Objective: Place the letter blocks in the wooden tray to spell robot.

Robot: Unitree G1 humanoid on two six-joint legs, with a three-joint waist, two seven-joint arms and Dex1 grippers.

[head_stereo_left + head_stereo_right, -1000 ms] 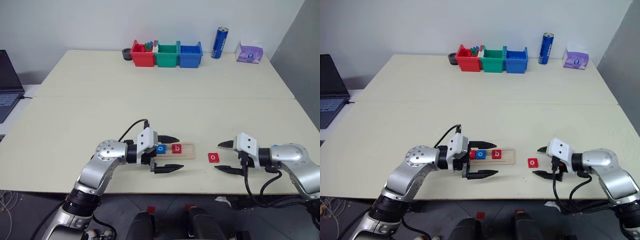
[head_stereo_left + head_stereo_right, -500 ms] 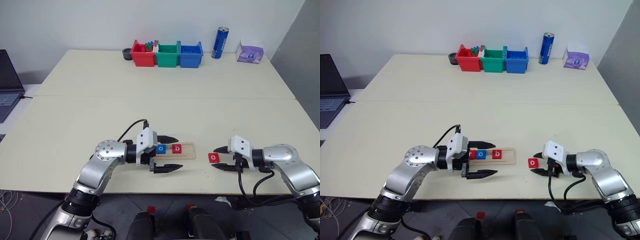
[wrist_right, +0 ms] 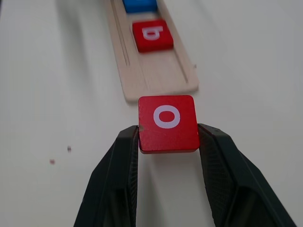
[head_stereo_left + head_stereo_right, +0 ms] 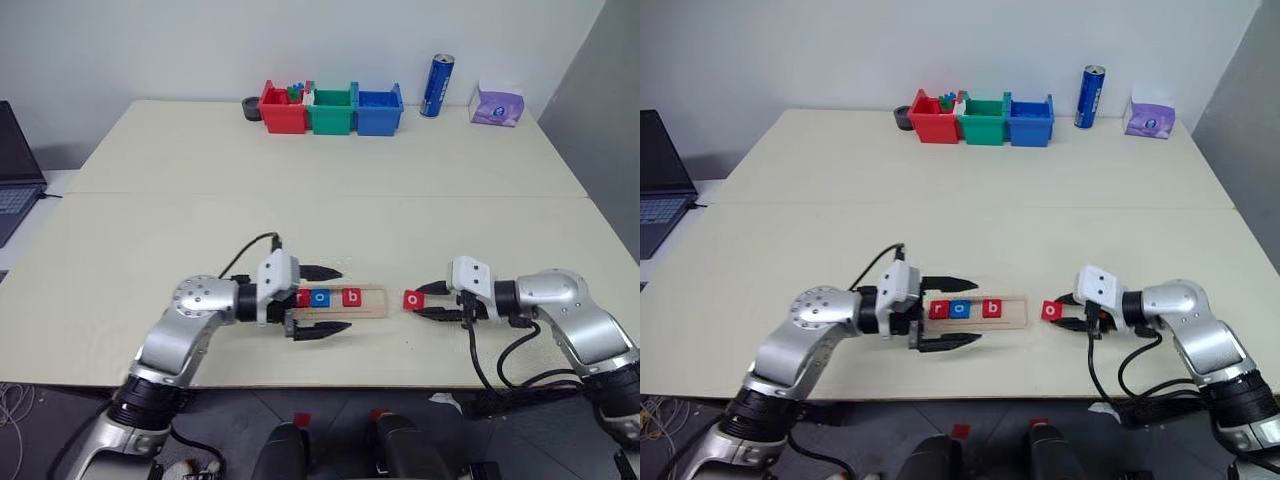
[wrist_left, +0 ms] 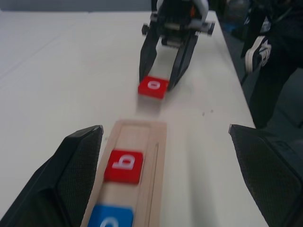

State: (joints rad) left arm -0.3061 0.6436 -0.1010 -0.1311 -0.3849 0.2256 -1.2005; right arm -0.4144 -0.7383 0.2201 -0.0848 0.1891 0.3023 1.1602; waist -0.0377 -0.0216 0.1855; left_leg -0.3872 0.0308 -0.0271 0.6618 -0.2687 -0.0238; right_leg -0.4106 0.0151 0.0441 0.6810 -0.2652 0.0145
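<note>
The wooden tray point(image 4: 372, 300) lies near the table's front edge. In it sit a red r block point(image 4: 303, 297), a blue o block point(image 4: 320, 297) and a red b block point(image 4: 351, 297); its right part is bare. My left gripper point(image 4: 346, 298) is open, one finger on each long side of the tray. My right gripper point(image 3: 168, 142) is shut on a red o block point(image 3: 168, 124), held close to the table just off the tray's right end point(image 3: 161, 80). The left wrist view shows that block point(image 5: 153, 87) between the right gripper's fingers point(image 5: 179, 61).
Red point(image 4: 282, 108), green point(image 4: 332, 110) and blue point(image 4: 378, 110) bins stand in a row at the table's far edge. A blue can point(image 4: 437, 86) and a purple tissue pack point(image 4: 497, 103) stand to their right. A laptop point(image 4: 15, 170) sits off the left side.
My right gripper closed on the red o block and carried it left, up to the tray's right end. My left gripper drew back to the left, uncovering the red r block.
</note>
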